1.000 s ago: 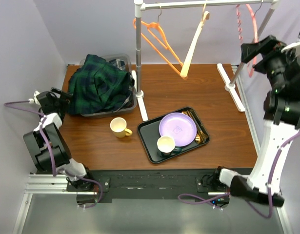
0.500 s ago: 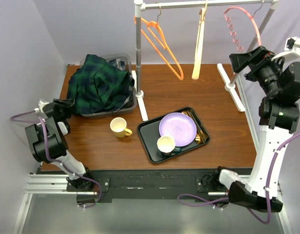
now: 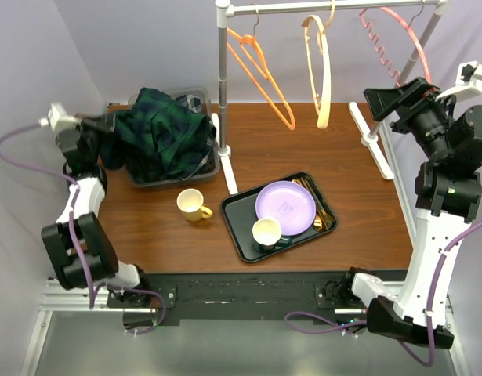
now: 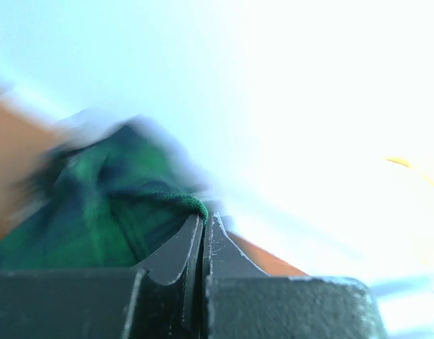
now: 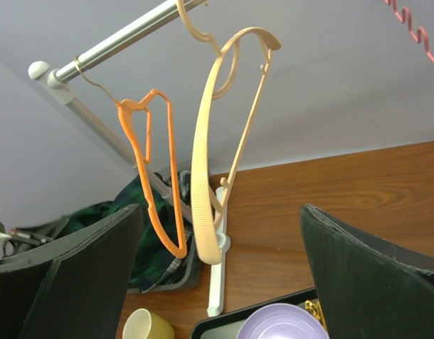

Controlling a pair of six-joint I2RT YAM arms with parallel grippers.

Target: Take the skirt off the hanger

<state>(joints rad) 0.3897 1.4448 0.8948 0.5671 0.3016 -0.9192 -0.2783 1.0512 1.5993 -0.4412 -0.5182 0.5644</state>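
skirt (image 3: 166, 133) dark green plaid, crumpled heap | your left gripper (image 4: 202, 229) pinched shut on its hem; right gripper (image 5: 217, 272) spread wide, empty

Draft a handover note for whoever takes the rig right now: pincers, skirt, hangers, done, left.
Left pincer: shut, tips at the hem of the skirt; whether it pinches cloth cannot be told.
Right pincer: open, empty, raised at the right, facing the rail.
Skirt: heaped in the grey bin at the table's back left, spilling over its rim.
Hangers: orange hanger, cream hanger and pink hanger, all bare on the rail.
Done: the skirt is off the hanger.
Left: probably to tuck the skirt's overhang into the bin, then back the left pincer off the cloth and park both arms.
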